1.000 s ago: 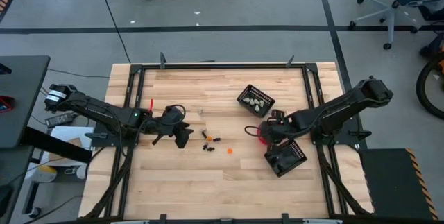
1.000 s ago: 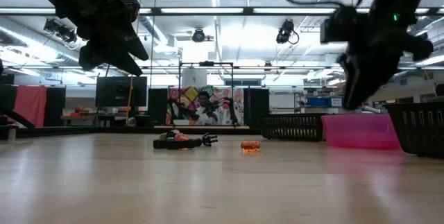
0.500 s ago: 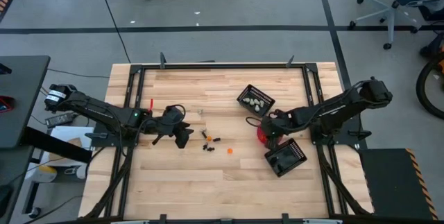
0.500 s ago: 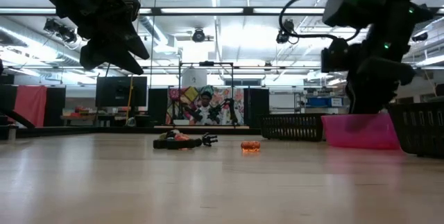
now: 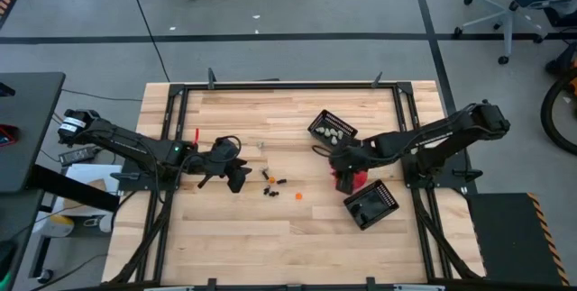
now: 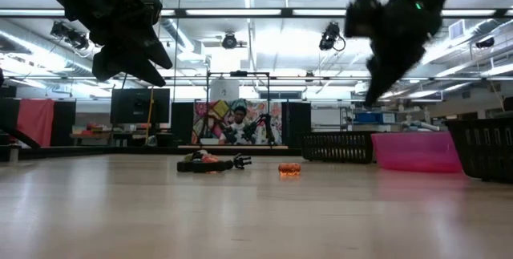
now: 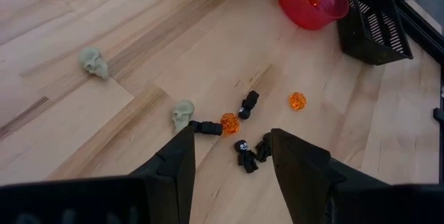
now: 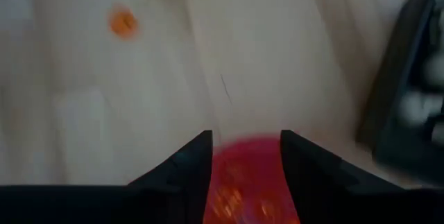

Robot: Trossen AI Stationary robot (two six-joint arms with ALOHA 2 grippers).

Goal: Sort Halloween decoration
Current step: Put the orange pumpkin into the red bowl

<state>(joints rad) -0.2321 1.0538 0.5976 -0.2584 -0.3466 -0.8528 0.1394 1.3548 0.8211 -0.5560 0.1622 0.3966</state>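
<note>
Right gripper (image 5: 341, 159) hangs open above the round pink plastic bowl (image 5: 353, 181) near the table's right edge — left gripper (image 5: 236, 176) open beside the tiny scattered trinkets (image 5: 273, 185)

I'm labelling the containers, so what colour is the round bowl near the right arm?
Pink; the bowl shows best in the left wrist view.

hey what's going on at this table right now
A two-armed robot is sorting tiny Halloween trinkets, orange, pale and black, scattered mid-table. The right gripper hangs open and empty above the pink round bowl, which holds orange pieces. The left gripper hovers open over the loose pile. One black slatted basket holds pale pieces.
</note>
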